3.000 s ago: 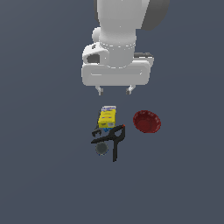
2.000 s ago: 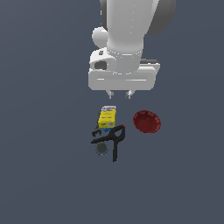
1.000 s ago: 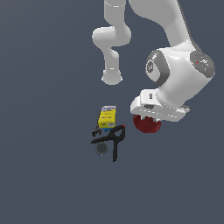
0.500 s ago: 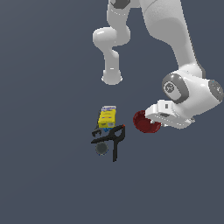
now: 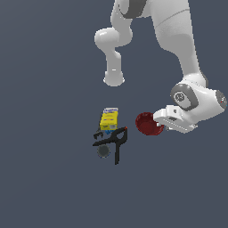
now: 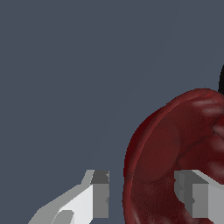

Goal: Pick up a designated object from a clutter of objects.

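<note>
The tool [image 6: 141, 197] stands open astride the rim of the upward-facing red bowl [image 5: 148, 124].

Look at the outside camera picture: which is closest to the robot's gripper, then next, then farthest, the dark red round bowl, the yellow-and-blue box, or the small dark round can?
Measured from the gripper:
1. Dark red round bowl: right at the gripper, its rim between the fingers in the wrist view.
2. Yellow-and-blue box: on the bowl's far side, toward the exterior view's left.
3. Small dark round can: farthest, lower left, beside the black spring clamp.
</note>
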You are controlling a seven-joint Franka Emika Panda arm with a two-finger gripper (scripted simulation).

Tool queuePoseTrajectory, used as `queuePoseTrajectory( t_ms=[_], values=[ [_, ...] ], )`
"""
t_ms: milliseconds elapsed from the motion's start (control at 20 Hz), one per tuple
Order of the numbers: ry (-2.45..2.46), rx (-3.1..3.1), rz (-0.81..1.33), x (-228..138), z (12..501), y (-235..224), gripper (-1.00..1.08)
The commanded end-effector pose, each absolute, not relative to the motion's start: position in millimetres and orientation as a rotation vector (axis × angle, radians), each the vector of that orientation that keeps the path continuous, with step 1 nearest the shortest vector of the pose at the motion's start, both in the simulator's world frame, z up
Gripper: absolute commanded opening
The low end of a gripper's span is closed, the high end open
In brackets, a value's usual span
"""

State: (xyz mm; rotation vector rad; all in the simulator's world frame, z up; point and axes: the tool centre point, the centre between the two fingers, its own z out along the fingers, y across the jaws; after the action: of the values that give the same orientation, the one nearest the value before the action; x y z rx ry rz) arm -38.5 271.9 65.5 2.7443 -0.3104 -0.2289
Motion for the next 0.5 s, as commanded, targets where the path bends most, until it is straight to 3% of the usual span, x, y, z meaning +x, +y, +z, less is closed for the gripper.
queuePoseTrajectory(
  t_ms=[0,450],
  values=[
    [-0.317,2.734,-0.224,-41.0,60.3,275.3,0.28],
    [-0.316,2.732,-0.224,-43.9,50.8,273.2,0.28]
  ],
)
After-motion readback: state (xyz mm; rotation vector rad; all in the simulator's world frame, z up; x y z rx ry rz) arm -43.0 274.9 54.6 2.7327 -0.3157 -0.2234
